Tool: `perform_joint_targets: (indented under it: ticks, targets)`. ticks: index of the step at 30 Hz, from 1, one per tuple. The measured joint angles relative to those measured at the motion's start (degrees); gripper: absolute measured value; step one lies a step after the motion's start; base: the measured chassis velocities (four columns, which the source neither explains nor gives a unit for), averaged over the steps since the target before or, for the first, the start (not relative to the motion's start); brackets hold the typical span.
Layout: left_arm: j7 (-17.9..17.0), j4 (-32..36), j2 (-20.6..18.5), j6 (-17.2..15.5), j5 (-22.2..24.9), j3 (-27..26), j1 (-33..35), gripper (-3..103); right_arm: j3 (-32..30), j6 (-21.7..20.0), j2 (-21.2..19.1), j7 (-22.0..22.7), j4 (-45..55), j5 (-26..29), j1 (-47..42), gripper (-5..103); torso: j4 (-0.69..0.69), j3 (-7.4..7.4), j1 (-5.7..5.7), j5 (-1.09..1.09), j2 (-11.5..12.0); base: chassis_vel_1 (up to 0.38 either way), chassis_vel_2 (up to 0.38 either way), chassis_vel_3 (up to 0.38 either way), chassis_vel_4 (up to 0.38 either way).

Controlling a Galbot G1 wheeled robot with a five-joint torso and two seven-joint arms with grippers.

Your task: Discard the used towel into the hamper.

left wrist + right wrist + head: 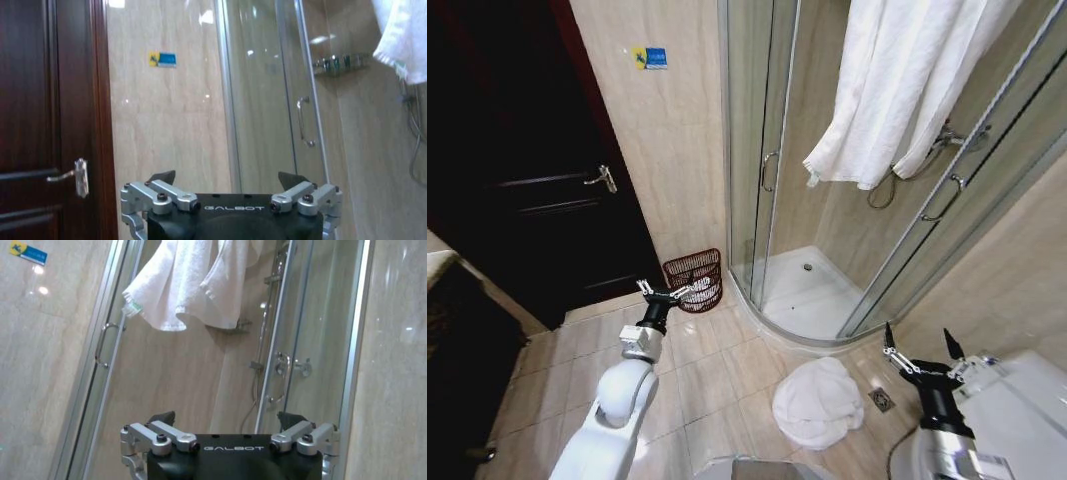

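Lying crumpled on floor: towel (818,402), ungrasped; hamper (695,278) by wall; left gripper (665,293), right gripper (924,355), jaws wide, empty.

Head camera high, downward; both wrist cameras forward, level, sharing shower door (267,100).

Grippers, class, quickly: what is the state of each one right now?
Left gripper: open, holding nothing, raised in front of the dark red-brown wire hamper.
Right gripper: open, holding nothing, beside the crumpled white towel on the floor.

Tiled floor (717,375): crumpled white towel (818,402) near shower; hamper (695,279) by wall.
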State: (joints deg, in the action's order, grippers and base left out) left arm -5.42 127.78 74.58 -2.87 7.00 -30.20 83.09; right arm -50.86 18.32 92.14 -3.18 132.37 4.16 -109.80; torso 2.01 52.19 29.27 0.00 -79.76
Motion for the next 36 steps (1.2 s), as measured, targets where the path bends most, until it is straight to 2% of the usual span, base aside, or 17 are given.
perform_joint_targets:
  ticks: [19, 36]
  targets:
    - [-0.33, 2.70, -0.44, -0.30, 0.40, -1.00, -0.08, 100, 0.10, -0.06, 0.00, 0.00, 1.48, -0.36, -0.11, 100, -0.01, 3.51, 3.00, 0.00, -6.51, 0.000, 0.000, 0.000, 0.000]
    - [-0.46, 4.05, -0.19, -2.46, 1.23, 0.71, -0.55, 100, -0.08, 0.01, 0.00, 0.29, 2.37, 0.35, -0.58, 100, -0.01, 7.01, 5.99, 0.00, -12.98, 0.000, 0.000, 0.000, 0.000]
